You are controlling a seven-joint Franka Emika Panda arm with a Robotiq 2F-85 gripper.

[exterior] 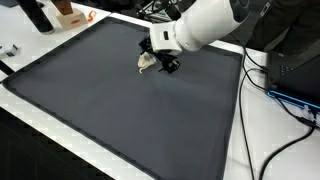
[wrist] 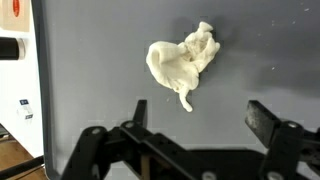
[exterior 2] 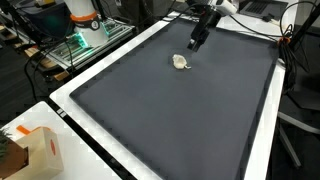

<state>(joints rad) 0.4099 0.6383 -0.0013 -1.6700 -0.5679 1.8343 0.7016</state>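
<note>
A small cream-white crumpled lump, like a cloth or soft toy (wrist: 183, 62), lies on the dark grey mat (wrist: 120, 60). It also shows in both exterior views (exterior: 147, 62) (exterior 2: 181, 62). My gripper (wrist: 200, 112) is open and empty, its two black fingers spread apart just short of the lump. In both exterior views the gripper (exterior: 168, 66) (exterior 2: 195, 42) hovers low over the mat right beside the lump, not touching it.
The dark mat (exterior: 120, 100) covers a white table (exterior 2: 262, 150). A cardboard box (exterior 2: 35, 152) stands on a table corner. A black bottle (exterior: 38, 15) and an orange-white object (exterior: 92, 14) stand past the mat's far edge. Cables (exterior: 275, 85) run along one side.
</note>
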